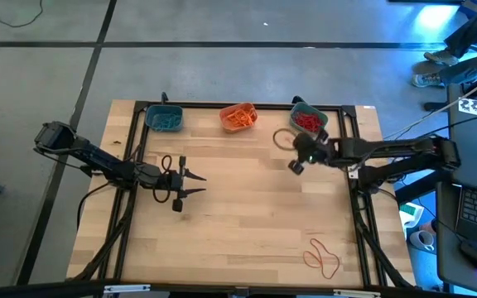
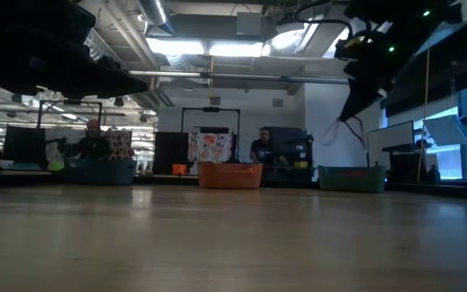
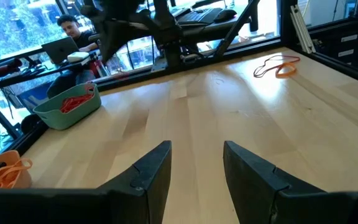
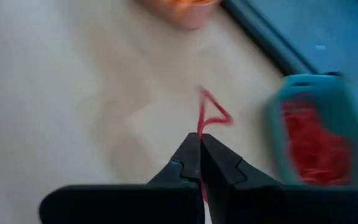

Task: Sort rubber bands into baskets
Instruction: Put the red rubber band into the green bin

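The right tool (image 4: 199, 144) is hanging above the back right of the pale wooden worktop (image 1: 247, 215), its 2 fingers pinched tight on a thin red rubber band (image 4: 209, 115), which is dangling as a loose loop just beside the teal plastic basket of red bands (image 1: 308, 121). That basket is sitting at the worktop's back right; the orange plastic basket holding orange bands (image 1: 238, 117) is standing at the back middle and the second teal-blue plastic basket (image 1: 164, 119) at the back left, all 3 well apart along the black frame rail (image 1: 247, 106). The held band is looking very light, soft and floppy, so it will probably be swinging and may cling to the pads on release; a pinch on a single strand seems enough. A few more red and orange loops (image 1: 324, 257) are lying flat near the front right corner, where a thin strand on bare wood may be hard to get under. The left tool (image 1: 190, 184) is waiting with fingers partly open over the left middle of the worktop. The centre is offering plenty of room.
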